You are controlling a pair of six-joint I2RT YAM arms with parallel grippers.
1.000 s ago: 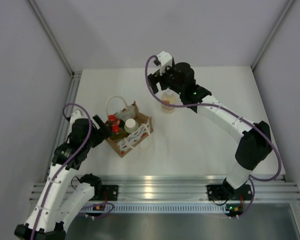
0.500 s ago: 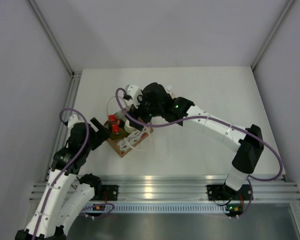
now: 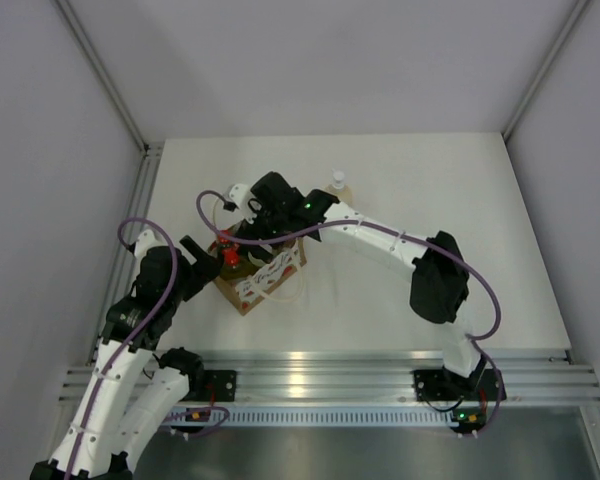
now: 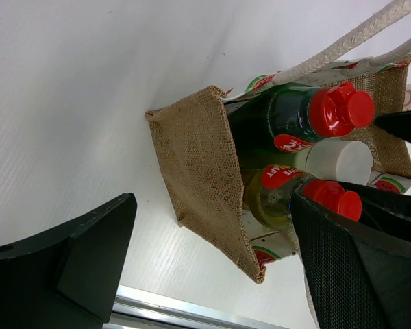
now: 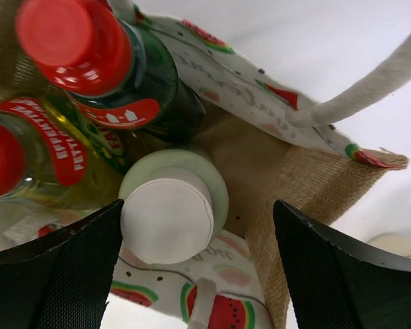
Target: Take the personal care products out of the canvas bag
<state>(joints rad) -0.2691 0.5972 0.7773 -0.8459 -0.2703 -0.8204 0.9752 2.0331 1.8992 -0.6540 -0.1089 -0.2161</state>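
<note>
The canvas bag [image 3: 263, 276] stands left of centre on the table. In it stand a dark green bottle [image 4: 274, 120] and a yellow bottle [image 4: 277, 199], both red-capped, and a white-capped bottle [image 5: 168, 216]. My right gripper [image 3: 248, 242] is open just above the bag's mouth. In the right wrist view [image 5: 205, 274] the white-capped bottle sits between its fingers, close to the left one. My left gripper [image 3: 208, 265] is open and empty at the bag's left side; in the left wrist view [image 4: 212, 274] the bag's burlap wall [image 4: 198, 171] lies between its fingers. The pale-orange pump bottle [image 3: 338, 186] stands on the table behind.
A cream loop handle [image 5: 370, 86] arches over the bag's far side and another [image 4: 349, 38] trails off it. The metal rail [image 3: 310, 375] runs along the near table edge. Grey walls close in the left, right and back.
My right arm has swung from the back of the table, leaving the pump bottle standing there, over to the bag's mouth. The left arm has barely moved.
</note>
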